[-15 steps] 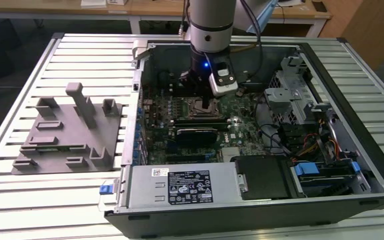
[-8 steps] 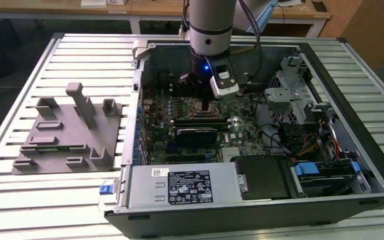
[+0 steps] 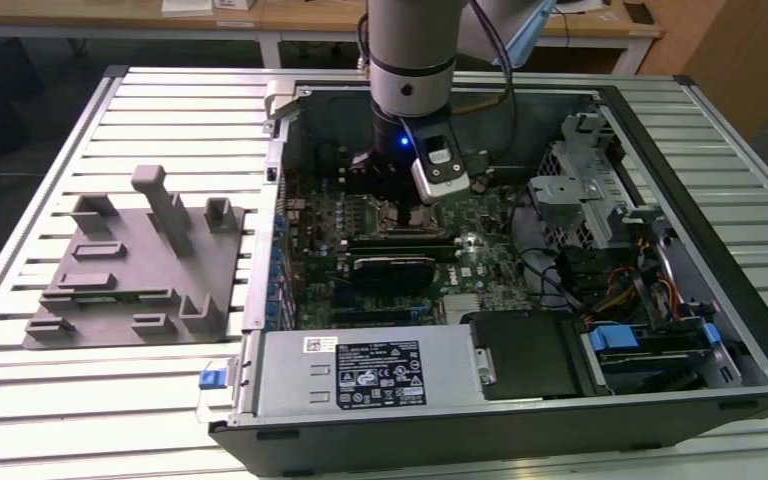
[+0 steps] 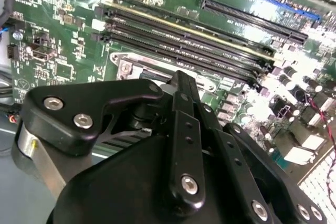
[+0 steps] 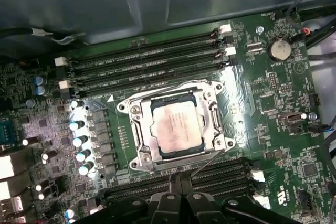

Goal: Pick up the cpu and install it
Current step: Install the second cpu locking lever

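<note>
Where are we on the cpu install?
Looks mostly done: in the first wrist view the cpu sits flat inside the metal-framed socket on the motherboard. The gripper hovers close by the socket edge, holding nothing visible. Whether the socket frame is latched cannot be told.

Pale silvery cpu (image 5: pixel 177 127) sits in a shiny metal socket frame (image 5: pixel 137 129) on the green motherboard (image 5: pixel 273 129); black gripper (image 5: pixel 176 203), dark memory slots (image 5: pixel 147 64), gray slotted fixture (image 3: pixel 137 265), ribbed silver surface (image 3: pixel 37 190).

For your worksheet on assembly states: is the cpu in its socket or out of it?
In. In the first wrist view the cpu lies flat inside the metal socket frame.
</note>
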`<state>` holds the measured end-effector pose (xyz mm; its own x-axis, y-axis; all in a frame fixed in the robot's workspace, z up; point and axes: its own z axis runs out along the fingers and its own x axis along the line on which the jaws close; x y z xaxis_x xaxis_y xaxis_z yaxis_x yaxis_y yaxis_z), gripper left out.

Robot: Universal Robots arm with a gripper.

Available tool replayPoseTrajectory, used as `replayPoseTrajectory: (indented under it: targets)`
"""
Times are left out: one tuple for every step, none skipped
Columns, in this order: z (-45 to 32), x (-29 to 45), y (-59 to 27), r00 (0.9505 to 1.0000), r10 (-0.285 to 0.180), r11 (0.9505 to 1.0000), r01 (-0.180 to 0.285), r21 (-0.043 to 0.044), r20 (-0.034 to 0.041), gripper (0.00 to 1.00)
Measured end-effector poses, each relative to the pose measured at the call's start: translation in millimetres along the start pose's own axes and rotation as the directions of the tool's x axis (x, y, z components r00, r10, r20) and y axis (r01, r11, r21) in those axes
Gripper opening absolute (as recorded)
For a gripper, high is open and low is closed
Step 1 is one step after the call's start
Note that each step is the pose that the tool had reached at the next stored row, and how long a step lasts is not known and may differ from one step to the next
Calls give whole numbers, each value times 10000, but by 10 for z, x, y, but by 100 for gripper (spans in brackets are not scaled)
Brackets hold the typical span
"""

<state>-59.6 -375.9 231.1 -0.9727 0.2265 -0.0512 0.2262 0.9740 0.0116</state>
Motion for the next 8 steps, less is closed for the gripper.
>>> replayPoseTrajectory:
  targets:
    - [4, 0, -11, 10000, 1, 10000, -1, -4, -1, 11]
    - [8, -2, -24, 10000, 2, 10000, -2, -10, -2, 11]
    - [11, -2, -36, 10000, 2, 10000, -2, -13, -2, 11]
    - [14, 1, -45, 10000, 2, 10000, -2, -14, -4, 11]
    - [17, 8, -51, 10000, 4, 10000, -4, -18, -5, 11]
    - [23, 17, -54, 10000, 3, 10000, -4, -31, -7, 11]
    - [28, 27, -57, 10000, 4, 10000, -4, -46, -10, 11]
    - [33, 38, -61, 10000, 4, 10000, -5, -57, -13, 11]
